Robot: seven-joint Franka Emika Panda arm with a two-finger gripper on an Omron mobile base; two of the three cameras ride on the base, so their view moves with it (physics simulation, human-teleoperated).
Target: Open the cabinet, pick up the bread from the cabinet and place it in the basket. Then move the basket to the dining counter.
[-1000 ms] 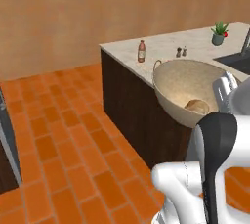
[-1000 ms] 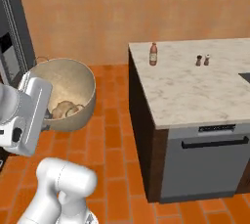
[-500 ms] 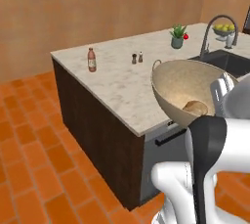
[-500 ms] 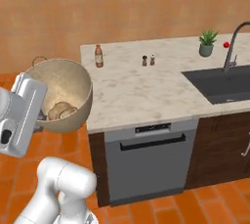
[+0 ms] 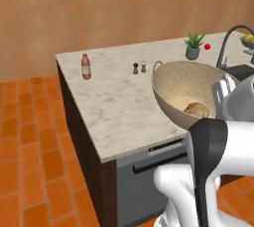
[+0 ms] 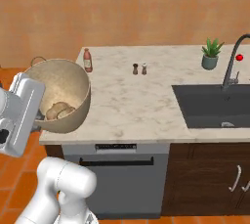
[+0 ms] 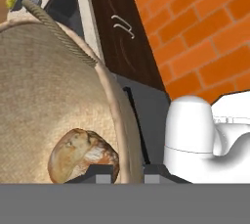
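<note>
The basket [image 5: 186, 94] hung in the air at the near edge of the dining counter [image 5: 116, 104], tipped so that its open mouth faced up and back toward the robot's side rather than straight up; in the right base view the basket [image 6: 61, 96] sat at the slab's left front corner, its rim overlapping the dining counter [image 6: 141, 100] edge, and whether it touched the stone could not be told. The bread [image 5: 197, 109] lay low inside the basket against the wall nearest the arm, its long axis running roughly along that wall; in the right base view the bread [image 6: 58, 112] showed as a tan lump in the lowest part of the bowl. The gripper [image 7: 128, 173] had its two fingertips set either side of the basket [image 7: 44, 100] rim, one inside beside the bread [image 7: 84, 155] and one outside, closed narrowly on the wall. Farther back on the counter stood a brown sauce bottle [image 5: 86, 67], a salt and pepper pair [image 5: 139, 67] and a small potted plant [image 5: 193, 46]. A sink [image 6: 215, 104] with a curved faucet [image 6: 233, 61] lay to the right, and a dishwasher [image 6: 116, 179] sat under the counter.
</note>
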